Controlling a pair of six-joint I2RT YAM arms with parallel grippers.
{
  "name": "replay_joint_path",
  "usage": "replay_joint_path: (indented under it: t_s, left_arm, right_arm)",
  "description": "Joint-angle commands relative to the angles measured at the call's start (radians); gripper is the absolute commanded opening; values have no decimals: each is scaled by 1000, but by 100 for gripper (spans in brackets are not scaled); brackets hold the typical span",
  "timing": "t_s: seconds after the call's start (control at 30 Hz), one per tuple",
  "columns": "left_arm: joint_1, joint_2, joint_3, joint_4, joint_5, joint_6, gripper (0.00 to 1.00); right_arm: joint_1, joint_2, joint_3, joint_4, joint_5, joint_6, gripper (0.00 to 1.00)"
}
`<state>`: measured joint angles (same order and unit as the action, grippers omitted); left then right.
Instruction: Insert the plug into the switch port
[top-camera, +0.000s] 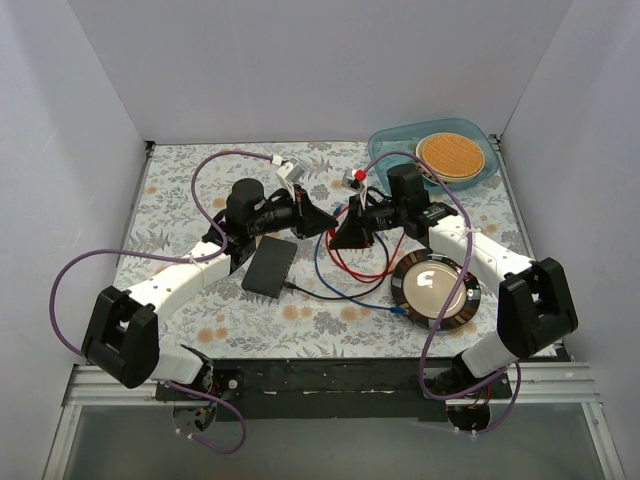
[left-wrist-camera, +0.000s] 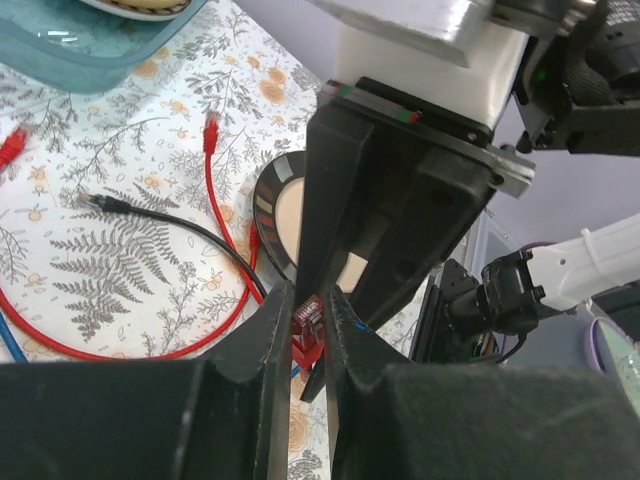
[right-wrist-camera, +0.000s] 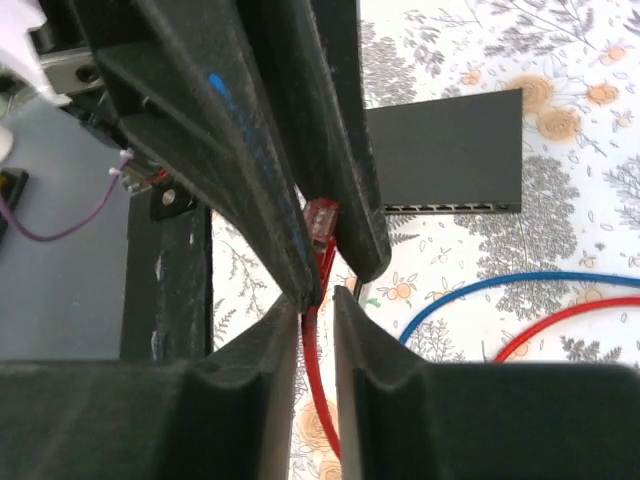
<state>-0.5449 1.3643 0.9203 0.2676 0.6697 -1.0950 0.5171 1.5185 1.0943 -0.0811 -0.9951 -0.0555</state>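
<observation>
The red plug (left-wrist-camera: 308, 322) on its red cable is pinched between my left gripper's (left-wrist-camera: 308, 298) fingers, held above the table; it also shows in the right wrist view (right-wrist-camera: 321, 220). My right gripper (right-wrist-camera: 318, 297) meets the left one tip to tip, its fingers a narrow gap apart around the red cable (right-wrist-camera: 320, 400) just behind the plug. In the top view the left gripper (top-camera: 324, 224) and right gripper (top-camera: 341, 235) touch at mid-table. The flat black switch (top-camera: 270, 265) lies just left of and nearer than them; its row of ports (right-wrist-camera: 450, 208) faces the grippers.
A round black-rimmed dish (top-camera: 435, 290) lies under the right arm. A teal tray (top-camera: 400, 140) with a woven disc stands at the back right. Loose red (top-camera: 352, 268), blue (top-camera: 340, 293) and black (top-camera: 300, 290) cables lie between switch and dish.
</observation>
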Motion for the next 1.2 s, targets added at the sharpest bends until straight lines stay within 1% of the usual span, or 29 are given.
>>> replay_joint_path:
  t_s: [0.0, 0.03, 0.07, 0.1, 0.17, 0.2, 0.3, 0.33, 0.47, 0.53, 0.63, 0.77, 0.97, 1.07, 1.1, 1.17]
  left_arm:
    - [-7, -8, 40, -16, -80, -57, 0]
    - [-9, -14, 38, -19, -109, -77, 0]
    - [-9, -24, 35, -33, -167, -88, 0]
    - [-9, -34, 26, -36, -203, -100, 0]
    - [-9, -68, 17, -54, -260, -141, 0]
    - [-9, -79, 8, -60, -315, -161, 0]
    - [-9, -123, -11, -68, -392, -241, 0]
    - [-9, -143, -24, -67, -412, -261, 0]
    - [-15, -201, -60, -82, -525, -368, 0]
    - [-18, -217, -69, -90, -577, -390, 0]
    - [-24, -225, -69, -99, -610, -408, 0]
    - [-30, -222, -63, -96, -604, -413, 0]
    - [-33, -237, -66, -97, -607, -414, 0]
    - [-33, -243, -69, -96, -605, -414, 0]
    - [-33, -246, -72, -96, -601, -414, 0]
    - [-33, -251, -81, -82, -592, -416, 0]
  right_arm:
    - [6, -47, 24, 43, 165, 23, 35]
    - [6, -70, 18, 44, 200, 32, 43]
    - [6, -81, 12, 50, 228, 39, 49]
    - [6, -95, 6, 67, 287, 48, 50]
    - [8, -138, -20, 101, 343, 80, 58]
    - [9, -164, -31, 134, 407, 91, 59]
    - [11, -207, -91, 214, 450, 147, 59]
    - [11, -215, -106, 287, 451, 170, 62]
    - [23, -213, -142, 391, 437, 252, 63]
    - [41, -210, -148, 431, 438, 284, 63]
    - [83, -201, -131, 465, 460, 293, 63]
    - [119, -166, -93, 475, 473, 307, 64]
    - [149, -115, -80, 498, 561, 325, 61]
    - [149, -100, -85, 517, 581, 347, 55]
    - [150, -98, -89, 529, 584, 353, 47]
    - [150, -98, -97, 552, 605, 367, 28]
